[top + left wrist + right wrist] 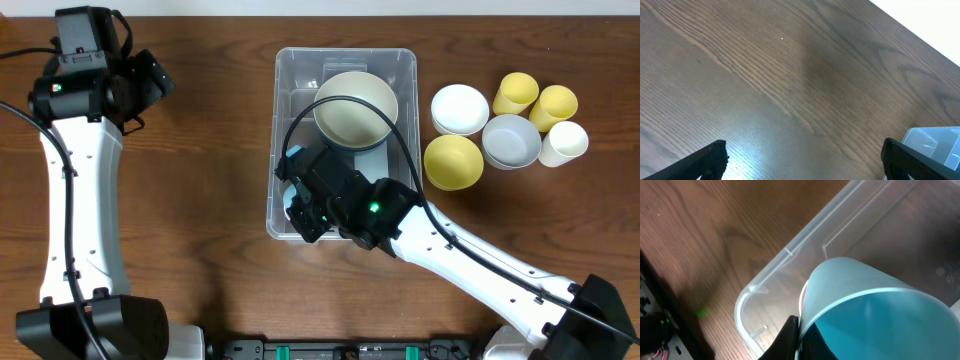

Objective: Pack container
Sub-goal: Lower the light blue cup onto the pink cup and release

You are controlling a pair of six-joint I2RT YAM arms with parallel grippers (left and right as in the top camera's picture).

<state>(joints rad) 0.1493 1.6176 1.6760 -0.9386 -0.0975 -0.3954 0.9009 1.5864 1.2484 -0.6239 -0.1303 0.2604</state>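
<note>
though r arm [470, 250] hides most of it, r jaws pinch blue cup [865, 315] in container [345, 52]; l jaws spread.

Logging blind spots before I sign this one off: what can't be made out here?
Overhead: right claw fingertips and load, hidden beneath its own wrist.
Right wrist: blue cup, mostly cut off by the frame edges.
Left wrist: left claw beyond its fingertips, cut by the bottom edge.

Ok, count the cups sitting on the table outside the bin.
3, all right of the bin: one yellow cup, another yellow cup beside it, a white cup nearer the robot. The right arm could hide more.
</note>
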